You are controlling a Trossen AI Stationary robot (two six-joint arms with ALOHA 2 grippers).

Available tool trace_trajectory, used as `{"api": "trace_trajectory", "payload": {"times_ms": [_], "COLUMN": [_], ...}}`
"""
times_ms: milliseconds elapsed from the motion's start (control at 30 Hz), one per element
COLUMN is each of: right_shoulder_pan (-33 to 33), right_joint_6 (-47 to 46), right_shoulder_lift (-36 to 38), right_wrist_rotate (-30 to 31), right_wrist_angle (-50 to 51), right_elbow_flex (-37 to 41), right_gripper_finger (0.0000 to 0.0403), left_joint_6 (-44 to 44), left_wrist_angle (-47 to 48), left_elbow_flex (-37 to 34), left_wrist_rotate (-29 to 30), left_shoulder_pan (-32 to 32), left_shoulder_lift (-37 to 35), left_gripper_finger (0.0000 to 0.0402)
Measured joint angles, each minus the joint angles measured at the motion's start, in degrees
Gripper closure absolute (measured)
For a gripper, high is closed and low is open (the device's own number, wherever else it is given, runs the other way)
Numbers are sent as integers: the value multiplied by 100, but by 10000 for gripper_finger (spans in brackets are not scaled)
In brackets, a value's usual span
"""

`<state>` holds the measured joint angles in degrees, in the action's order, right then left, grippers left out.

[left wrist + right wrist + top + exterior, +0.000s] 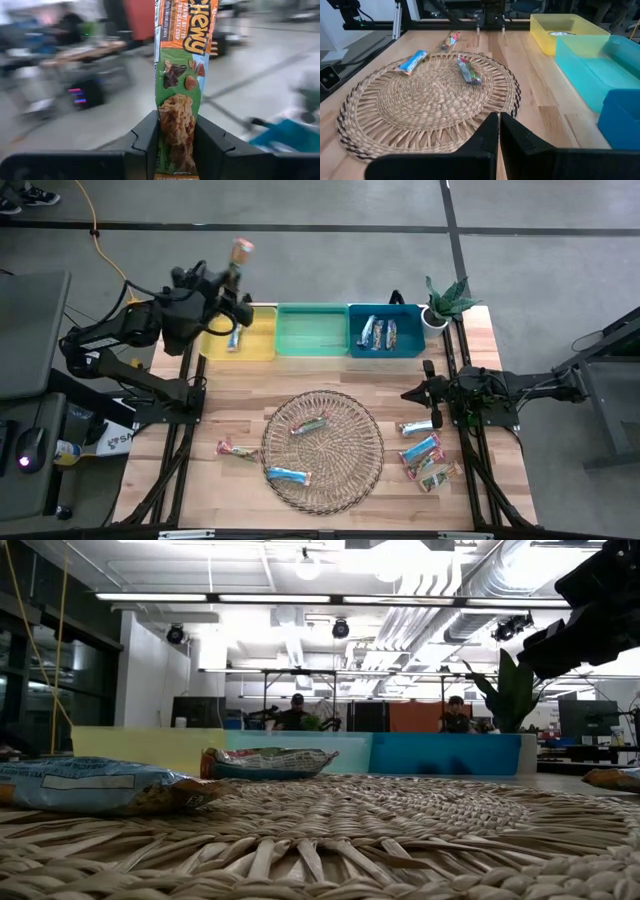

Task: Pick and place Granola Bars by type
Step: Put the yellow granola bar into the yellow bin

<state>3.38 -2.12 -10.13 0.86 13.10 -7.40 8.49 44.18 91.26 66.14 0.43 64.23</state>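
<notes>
Left hand [175, 150] pinches granola bar [182, 75] upright above yellow bin's [255, 345] outer edge; right hand [418, 393] shut, empty.

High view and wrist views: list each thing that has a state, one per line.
Left pincer: shut on a granola bar, raised over the yellow bin.
Right pincer: shut, empty.
Yellow bin: holds one bar.
Green bin: empty.
Blue bin: holds bars.
Wicker tray: two bars.
</notes>
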Motion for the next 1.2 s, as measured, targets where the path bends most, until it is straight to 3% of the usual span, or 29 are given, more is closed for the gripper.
{"api": "trace_trajectory", "payload": {"times_ms": [167, 300, 467, 767, 1067, 1200], "right_shoulder_pan": [-2, 0, 0, -1, 0, -2], "right_joint_6": [-1, 1, 1, 0, 0, 0], "right_shoulder_lift": [0, 0, 0, 0, 0, 0], "right_wrist_rotate": [2, 0, 0, -2, 0, 0], "right_wrist_angle": [-4, -2, -4, -6, -5, -5], "right_elbow_flex": [0, 0, 0, 0, 0, 0], "right_gripper_finger": [402, 402, 402, 402, 402, 402], "left_joint_6": [848, 1836, 2863, 2907, 2876, 3254], "left_wrist_angle": [566, 1126, 2003, 1910, -35, -454], "left_elbow_flex": [0, 0, 0, -849, -2821, -3619], "left_wrist_rotate": [1277, 1398, 350, -1988, -4335, -4630], "left_shoulder_pan": [3, 416, 1659, 3774, 4619, 4698], "left_shoulder_lift": [55, 63, 136, 546, 719, 721], "left_gripper_finger": [308, 308, 308, 308, 308, 308]}}
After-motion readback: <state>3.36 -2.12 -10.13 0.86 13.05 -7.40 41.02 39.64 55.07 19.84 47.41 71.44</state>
